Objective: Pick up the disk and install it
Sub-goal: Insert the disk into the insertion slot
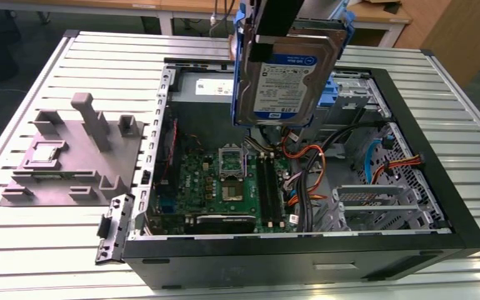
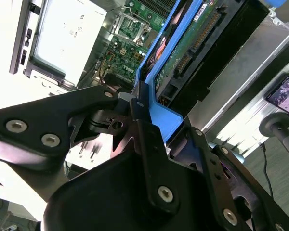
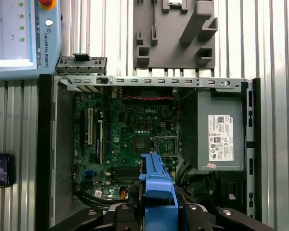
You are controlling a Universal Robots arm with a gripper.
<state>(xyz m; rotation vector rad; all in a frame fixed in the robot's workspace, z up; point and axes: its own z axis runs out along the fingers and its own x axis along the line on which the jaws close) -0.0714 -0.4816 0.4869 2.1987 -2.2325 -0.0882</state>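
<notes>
i see the slatted metal table (image 1: 57, 244) with the open black computer case (image 1: 307, 256) lying on it, side panel off. on the exterior view's left, just beside the case, sits a grey moulded holder (image 1: 73, 156). inside the case in the first wrist view i make out the grey power box (image 3: 219, 130) with a white sticker, and next to it the green circuit board (image 3: 125, 139). a metal drive cage (image 1: 382, 203) sits at the case's end on the exterior view's right, near a bundle of orange cables (image 1: 311, 165).

the disk (image 1: 286, 78) is off the table, hanging on edge in the air over the open inside of the case and touching nothing in it. its white-and-blue label faces the exterior camera, and blue rails run along its sides. the gripper (image 2: 143, 103) is closed tight on the blue rail at the disk's upper end, black fingers (image 2: 149, 139) pressed against the plastic in the second wrist view.
</notes>
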